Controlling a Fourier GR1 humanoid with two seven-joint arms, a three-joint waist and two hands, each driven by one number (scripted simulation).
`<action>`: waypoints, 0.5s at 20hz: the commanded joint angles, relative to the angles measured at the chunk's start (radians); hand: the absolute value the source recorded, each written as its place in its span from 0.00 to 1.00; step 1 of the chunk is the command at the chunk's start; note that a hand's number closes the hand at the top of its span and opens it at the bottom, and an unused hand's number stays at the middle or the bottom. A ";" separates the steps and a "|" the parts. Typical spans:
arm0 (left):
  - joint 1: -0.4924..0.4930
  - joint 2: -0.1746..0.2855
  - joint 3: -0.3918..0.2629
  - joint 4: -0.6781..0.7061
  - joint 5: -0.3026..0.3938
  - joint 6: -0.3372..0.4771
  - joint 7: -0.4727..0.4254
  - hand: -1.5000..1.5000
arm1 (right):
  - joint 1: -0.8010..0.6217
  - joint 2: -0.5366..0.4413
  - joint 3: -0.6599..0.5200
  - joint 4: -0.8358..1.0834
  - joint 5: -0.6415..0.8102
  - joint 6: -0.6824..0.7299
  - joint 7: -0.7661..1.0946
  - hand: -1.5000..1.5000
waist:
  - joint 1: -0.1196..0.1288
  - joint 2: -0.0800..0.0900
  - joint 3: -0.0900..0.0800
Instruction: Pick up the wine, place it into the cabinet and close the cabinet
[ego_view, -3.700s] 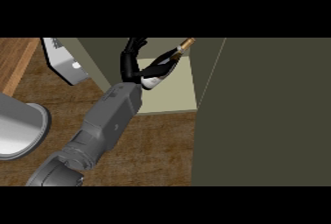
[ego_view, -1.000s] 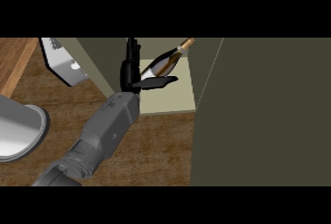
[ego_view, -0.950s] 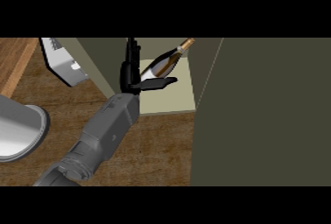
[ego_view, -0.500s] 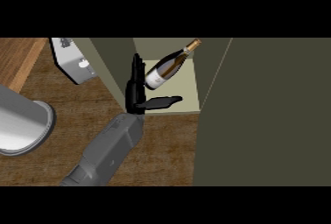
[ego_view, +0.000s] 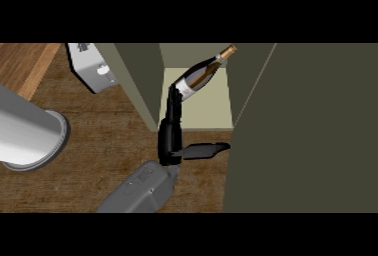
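Head view: left hand (ego_view: 170, 142) outstretched, fingertips (ego_view: 175, 100) touching wine (ego_view: 198, 77).

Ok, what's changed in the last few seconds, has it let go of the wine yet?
Yes. The left hand has opened, released the wine bottle and drawn back toward the robot, its fingers now straight with their tips by the bottle's base. The bottle stays leaning inside the cabinet, neck up-right; the cabinet is still open.

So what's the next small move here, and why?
Probably draw the left hand back out of the cabinet: the wine already lies tilted on the shelf, the fingers are straight beside its base, not curled round it, and the door stands open.
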 joint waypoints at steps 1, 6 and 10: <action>0.116 -0.005 -0.057 -0.194 -0.063 0.075 0.001 0.00 | 0.014 -0.027 -0.053 -0.101 -0.061 -0.001 0.041 0.00 | 0.010 0.000 0.000; 0.253 0.041 -0.102 -0.371 -0.093 0.111 0.027 0.00 | 0.103 -0.024 -0.031 -0.153 -0.051 0.026 0.013 0.00 | 0.005 0.001 0.000; 0.380 0.105 -0.207 -0.569 -0.177 0.250 0.085 0.00 | 0.054 -0.018 -0.034 -0.087 -0.043 0.015 -0.001 0.00 | 0.014 -0.001 0.000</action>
